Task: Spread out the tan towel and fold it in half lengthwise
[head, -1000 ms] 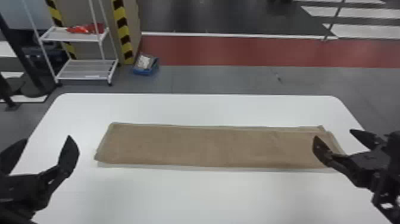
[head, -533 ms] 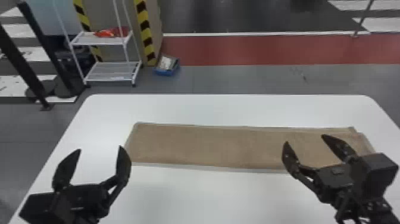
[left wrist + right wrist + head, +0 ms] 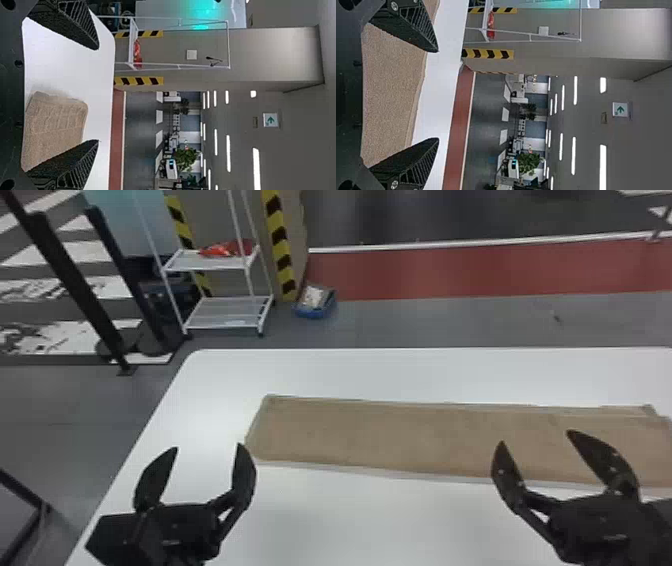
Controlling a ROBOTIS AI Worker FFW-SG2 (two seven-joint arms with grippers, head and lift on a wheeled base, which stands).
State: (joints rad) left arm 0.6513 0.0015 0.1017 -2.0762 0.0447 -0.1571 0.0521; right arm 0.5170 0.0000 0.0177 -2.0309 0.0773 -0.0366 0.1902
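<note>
In the head view, the tan towel (image 3: 425, 435) lies on the bench (image 3: 325, 520) as a long, narrow strip, roughly parallel to the far edge and set in from the far left corner. A thin border of an under layer shows along its near side, and at its right end the layers do not quite match up. The left gripper (image 3: 207, 446) is by the near left corner of the towel, its jaws spread and empty. The right gripper (image 3: 535, 437) appears over the right part of the strip, jaws likewise parted with nothing held.

I judge the lengthwise fold to be made, so the step in hand is finishing: clearing both arms from the towel. The next move calls for drawing back without brushing the top layer, or, if neatness matters, a small tug to square the right end.

In the left wrist view, the jaws stand wide apart, bare bench between the tips, with the towel lying past them, flat on the surface.

In the right wrist view, the jaws are also wide and unloaded; the towel lies flat, one long side showing a slightly offset lower layer.
</note>
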